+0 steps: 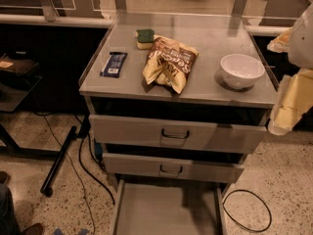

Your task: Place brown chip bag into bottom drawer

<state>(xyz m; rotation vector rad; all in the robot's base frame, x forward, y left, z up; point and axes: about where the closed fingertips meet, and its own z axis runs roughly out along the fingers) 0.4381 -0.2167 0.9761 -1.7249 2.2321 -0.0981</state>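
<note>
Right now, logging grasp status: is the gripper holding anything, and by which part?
Nothing appears held. The brown chip bag lies untouched on the cabinet top; the gripper is off at the right edge.

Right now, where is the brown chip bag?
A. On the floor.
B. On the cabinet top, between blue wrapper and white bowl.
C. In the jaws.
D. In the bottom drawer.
B: the brown chip bag lies on the cabinet top; the gripper hangs off its right edge, apart from the bag.

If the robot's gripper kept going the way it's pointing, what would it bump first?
Probably the floor: the gripper points down beside the cabinet's right edge, though depth is unclear.
</note>
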